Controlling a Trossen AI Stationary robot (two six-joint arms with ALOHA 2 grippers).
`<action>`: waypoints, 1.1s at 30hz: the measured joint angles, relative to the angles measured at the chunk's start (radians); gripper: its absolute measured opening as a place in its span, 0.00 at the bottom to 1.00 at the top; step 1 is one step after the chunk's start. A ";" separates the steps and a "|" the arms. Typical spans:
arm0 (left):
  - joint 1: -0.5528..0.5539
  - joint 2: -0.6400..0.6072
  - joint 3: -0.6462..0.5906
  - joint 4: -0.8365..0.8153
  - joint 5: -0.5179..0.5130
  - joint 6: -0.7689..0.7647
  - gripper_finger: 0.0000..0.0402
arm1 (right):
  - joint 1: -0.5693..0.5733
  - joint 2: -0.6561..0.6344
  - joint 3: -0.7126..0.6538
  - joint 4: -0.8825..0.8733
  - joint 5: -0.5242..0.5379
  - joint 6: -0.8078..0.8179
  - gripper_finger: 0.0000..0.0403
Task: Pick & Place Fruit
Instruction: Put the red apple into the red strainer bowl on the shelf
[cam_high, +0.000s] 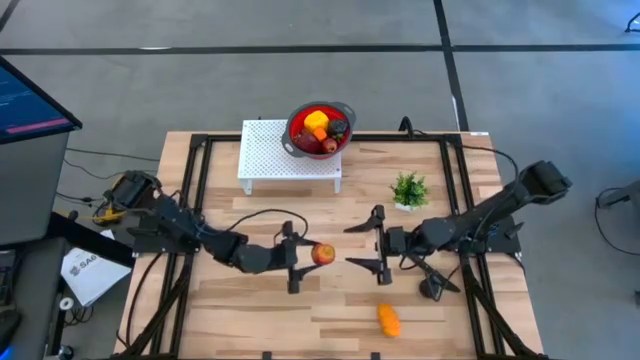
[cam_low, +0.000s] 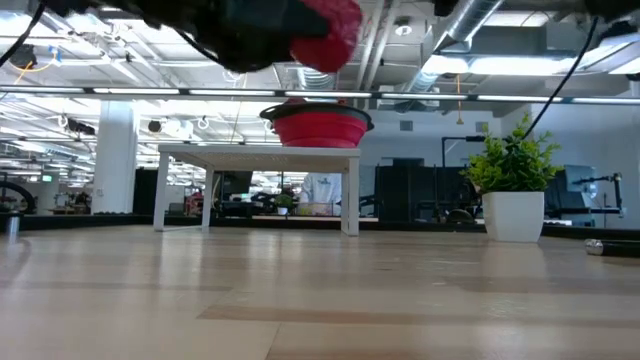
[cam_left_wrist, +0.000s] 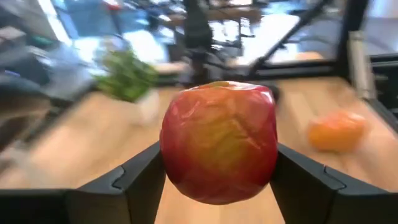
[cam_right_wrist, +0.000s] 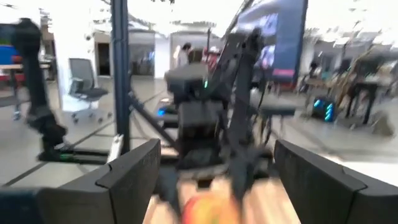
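A red-yellow apple (cam_high: 322, 254) is gripped at the middle of the frame while the other arm faces it with nothing held.

In the high view, the left gripper (cam_high: 306, 256) is seen at centre frame, its jaws closed on the apple, which is pinched on both sides in the left wrist view. The right gripper (cam_high: 367, 245) is placed just right of it, its jaws spread wide and empty. An orange fruit (cam_high: 388, 319) is left on the tabletop (cam_high: 260, 310) at lower centre-right. More fruit is gathered in the red bowl (cam_high: 321, 128) on the white perforated stand (cam_high: 288, 156) at upper centre. A small potted plant (cam_high: 409, 190) is set at right of centre.
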 joint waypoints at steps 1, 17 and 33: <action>-0.011 -0.013 0.001 0.001 -0.055 0.017 0.62 | 0.004 -0.005 0.000 -0.030 0.000 0.027 0.76; 0.515 -0.488 0.009 -0.087 -0.008 0.224 0.60 | 0.019 0.334 0.022 0.252 0.000 0.151 0.77; 0.940 -0.155 0.172 -0.183 0.307 -0.022 0.64 | -0.013 0.399 0.077 0.273 -0.003 0.164 0.77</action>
